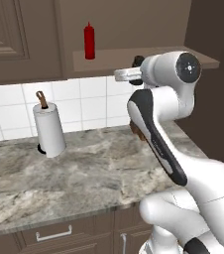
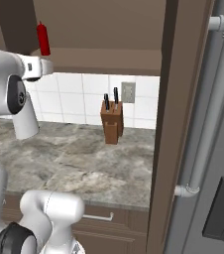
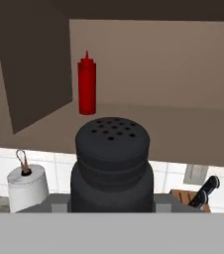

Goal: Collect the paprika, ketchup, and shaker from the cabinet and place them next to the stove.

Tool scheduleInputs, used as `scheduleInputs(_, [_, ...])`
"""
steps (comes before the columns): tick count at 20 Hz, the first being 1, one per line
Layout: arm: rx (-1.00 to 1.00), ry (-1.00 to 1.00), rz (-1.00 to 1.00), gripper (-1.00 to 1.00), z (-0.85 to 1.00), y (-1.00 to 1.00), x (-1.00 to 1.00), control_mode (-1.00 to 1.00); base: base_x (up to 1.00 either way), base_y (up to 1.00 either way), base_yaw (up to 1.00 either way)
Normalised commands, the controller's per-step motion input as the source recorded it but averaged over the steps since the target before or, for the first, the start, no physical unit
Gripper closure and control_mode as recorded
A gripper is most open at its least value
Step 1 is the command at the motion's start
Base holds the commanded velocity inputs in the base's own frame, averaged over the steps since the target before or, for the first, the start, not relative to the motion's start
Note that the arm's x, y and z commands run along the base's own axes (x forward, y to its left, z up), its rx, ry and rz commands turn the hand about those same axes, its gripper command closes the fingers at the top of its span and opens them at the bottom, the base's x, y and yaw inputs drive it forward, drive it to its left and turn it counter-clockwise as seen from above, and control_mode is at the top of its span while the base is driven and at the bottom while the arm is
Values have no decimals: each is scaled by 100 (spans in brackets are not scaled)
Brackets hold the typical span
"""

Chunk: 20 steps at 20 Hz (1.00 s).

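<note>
Left base view: ketchup (image 1: 89,41) stands upright on the shelf of the cabinet (image 1: 148,58), a slim red squeeze bottle well back from the shelf edge; the white arm reaches up in front of the shelf, and a paper towel roll (image 1: 49,129) stands on the marble counter (image 1: 84,173) below.

Right base view: the same red bottle sits at the shelf's far left, above the tiled wall; a knife block (image 2: 112,122) stands on the counter near the tall side panel.

Hand view: shaker (image 3: 111,163) fills the foreground, squat, dark and ridged, its perforated top facing the camera, the gripper (image 3: 111,201) spread wide around its lower body, just outside the cabinet shelf.

Shaker handling: rigid and probably light; the ribbed sides should give the pads purchase, and the low hold on the body looks steady.

Ketchup handling: likely soft-walled and smooth, tall and narrow, so easily toppled; a hold around the mid-body, below the nozzle, seems safest.

Paprika: cannot be made out.
</note>
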Motion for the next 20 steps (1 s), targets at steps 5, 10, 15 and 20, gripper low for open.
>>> scheduleInputs(5, [1,0,0,100,0,-12,-93,-100,0,0,0])
scheduleInputs(10, [3,0,0,100,-6,-14,-99,-100,0,0,0])
scheduleInputs(15, [1,0,0,100,-37,-3,-92,-100,0,0,0])
scheduleInputs(20, [-1,5,0,100,-33,10,-27,100,-14,11,2])
